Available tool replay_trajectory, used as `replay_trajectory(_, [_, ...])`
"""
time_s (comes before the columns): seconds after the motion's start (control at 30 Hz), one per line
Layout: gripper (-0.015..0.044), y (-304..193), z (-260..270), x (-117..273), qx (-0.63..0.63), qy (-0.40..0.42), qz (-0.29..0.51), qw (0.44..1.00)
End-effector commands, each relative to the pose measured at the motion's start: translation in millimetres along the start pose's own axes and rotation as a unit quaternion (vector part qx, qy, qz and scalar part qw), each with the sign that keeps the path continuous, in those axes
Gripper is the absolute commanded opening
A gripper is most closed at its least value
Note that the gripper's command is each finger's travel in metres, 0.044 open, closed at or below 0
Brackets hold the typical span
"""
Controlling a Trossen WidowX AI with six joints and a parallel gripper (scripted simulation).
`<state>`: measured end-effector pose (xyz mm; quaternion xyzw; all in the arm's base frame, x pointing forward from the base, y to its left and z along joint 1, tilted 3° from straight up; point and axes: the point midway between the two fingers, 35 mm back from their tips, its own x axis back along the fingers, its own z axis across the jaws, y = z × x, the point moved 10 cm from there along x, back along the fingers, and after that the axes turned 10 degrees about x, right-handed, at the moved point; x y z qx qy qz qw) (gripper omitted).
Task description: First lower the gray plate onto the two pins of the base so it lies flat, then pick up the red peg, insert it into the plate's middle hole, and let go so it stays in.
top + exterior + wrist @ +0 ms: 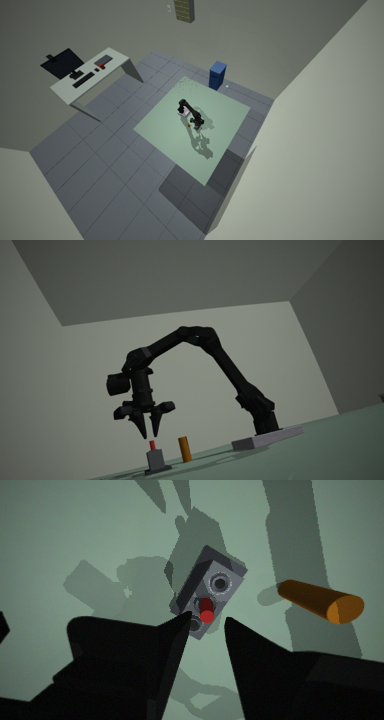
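The gray plate (pixel 156 460) (pixel 231 591) sits on the dark base (pixel 167 468) (pixel 210 552). In the wrist view its two outer holes show, one of them partly hidden near the left finger. The red peg (pixel 152 445) (pixel 206 611) stands in the plate's middle hole, with a short upper part sticking out above the plate. My gripper (pixel 150 437) (pixel 208 618) is open and empty, with its fingertips just above the peg's top, one on each side. In the top view, the plate and base are too small to tell details.
An orange cylinder (pixel 188 125) (pixel 184 449) (pixel 345 609) stands upright beside the base, on the side toward the arm's mount (pixel 271 438). A desk (pixel 60 93) and a blue cabinet (pixel 216 76) stand beyond the green mat (pixel 158 124).
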<state>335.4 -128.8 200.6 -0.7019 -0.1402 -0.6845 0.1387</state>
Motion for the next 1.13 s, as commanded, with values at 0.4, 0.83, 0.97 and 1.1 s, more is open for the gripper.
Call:
replay_trajectory(0.4, [0.0150, -3.0, -0.4, 6.4, 0.003, -0.001, -0.002, 1.000])
replay_trajectory(0.83, [0.0150, -6.8, -1.0, 12.1, 0.003, -0.001, -0.002, 1.000])
replay_trajectory(0.97, [0.0150, -7.9, -1.2, 13.9, 0.003, -0.001, -0.002, 1.000])
replay_trajectory(1.1, [0.0150, -9.1, -1.4, 15.7, 0.003, -0.001, -0.002, 1.000])
